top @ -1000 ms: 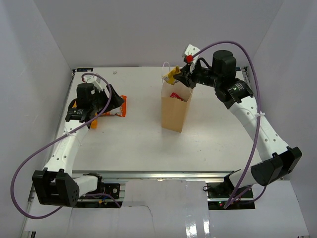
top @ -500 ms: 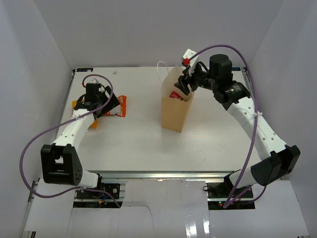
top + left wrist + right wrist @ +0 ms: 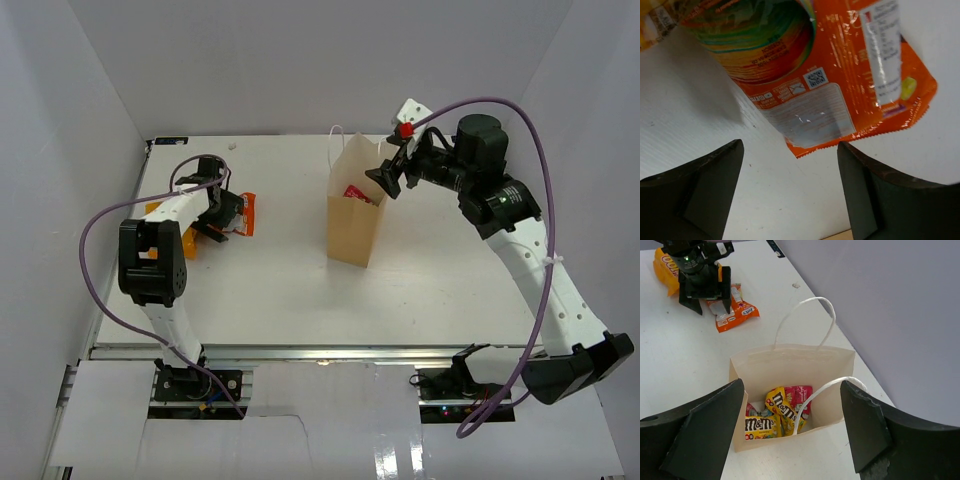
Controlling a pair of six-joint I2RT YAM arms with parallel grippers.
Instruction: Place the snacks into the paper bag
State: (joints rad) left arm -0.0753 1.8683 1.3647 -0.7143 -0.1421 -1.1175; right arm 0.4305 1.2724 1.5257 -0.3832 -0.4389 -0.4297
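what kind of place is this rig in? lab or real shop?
Likely a lab test cell: plain white walls box in a white table, two arms bolt to a rail at its near edge, and the props are a paper bag and snack packets.

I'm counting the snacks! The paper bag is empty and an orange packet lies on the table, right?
Not empty: the right wrist view shows the paper bag holding yellow packets and a pink one. The orange packet does lie on the table.
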